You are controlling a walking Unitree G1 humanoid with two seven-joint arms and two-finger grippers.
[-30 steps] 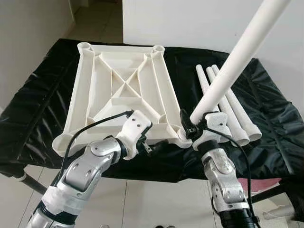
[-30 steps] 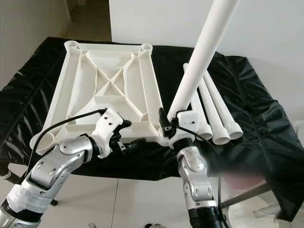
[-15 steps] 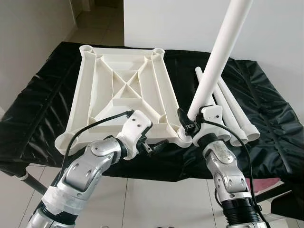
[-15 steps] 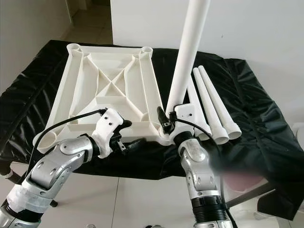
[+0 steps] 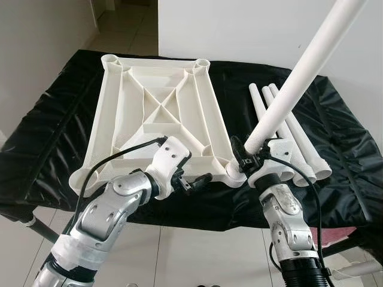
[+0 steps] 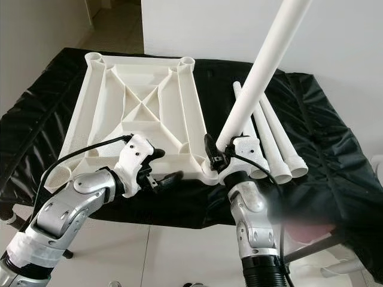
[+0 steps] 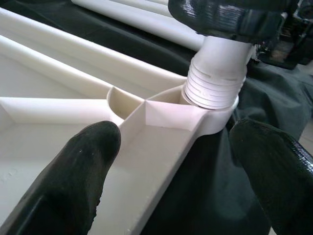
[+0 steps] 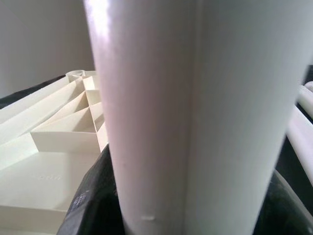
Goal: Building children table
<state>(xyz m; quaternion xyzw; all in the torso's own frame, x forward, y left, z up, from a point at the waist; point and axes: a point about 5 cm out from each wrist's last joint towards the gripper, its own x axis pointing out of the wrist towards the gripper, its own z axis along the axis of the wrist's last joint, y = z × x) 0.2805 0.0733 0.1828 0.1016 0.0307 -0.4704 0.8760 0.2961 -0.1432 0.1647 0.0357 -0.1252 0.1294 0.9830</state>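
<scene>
Leg, white, threaded, tilted in tabletop corner; right fingers clamping it, left fingers wide.

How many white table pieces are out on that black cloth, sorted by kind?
Upturned tabletop: 1
Leg held in the right gripper, its threaded end at the tabletop's corner socket: 1
Loose legs lying on the cloth: 3
Total: 5 pieces

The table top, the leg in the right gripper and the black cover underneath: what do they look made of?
Table top: likely moulded plastic, matt cream, with cast ribs and corner sockets. Leg, held by the right gripper: smooth white plastic tube by its sheen, with moulded threads at the socket end. Cover: thin glossy sheet, probably plastic film or coated fabric, going by its shiny wrinkles.
</scene>
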